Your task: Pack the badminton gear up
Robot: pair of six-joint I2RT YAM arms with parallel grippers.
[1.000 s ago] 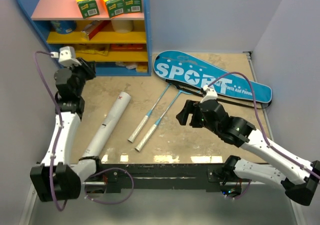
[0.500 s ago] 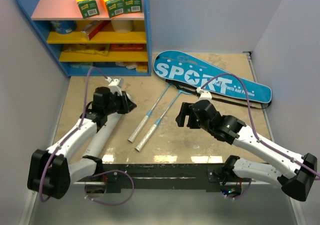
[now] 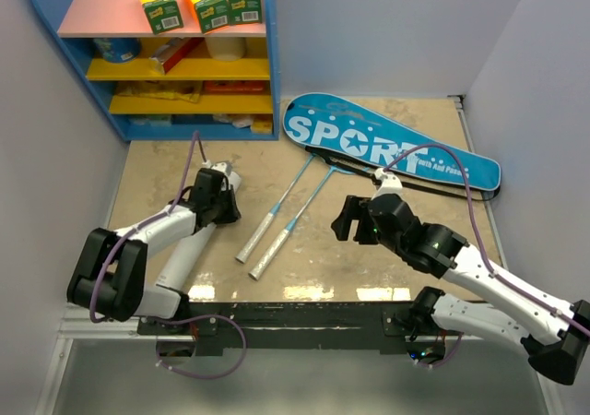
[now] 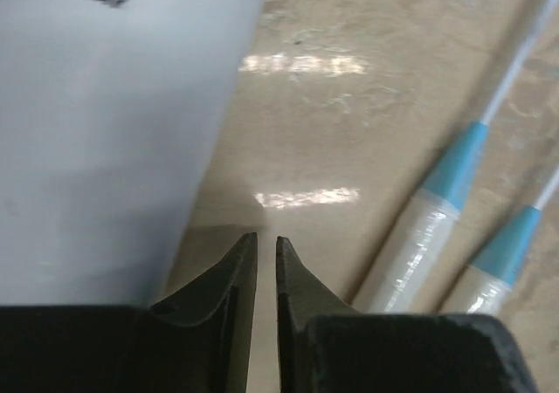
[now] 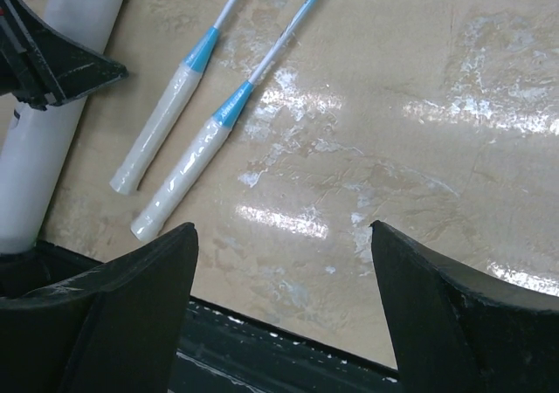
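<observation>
Two rackets [image 3: 255, 238] side by side on the table [image 3: 147, 175], between the grippers, handles nearest them, shafts reaching to the bag [image 3: 387, 148], heads hidden there. Bag flat beyond the right gripper [image 3: 348, 221], well apart from it. Fingers of the right gripper spread wide, holding nothing, racket handles ahead and to its left. Low over the table, the left gripper [image 4: 266, 253]: jaws all but closed, a thin slit between, gripping nothing. Handles near on its right, white tube [image 4: 105, 105] just beside on its left.
</observation>
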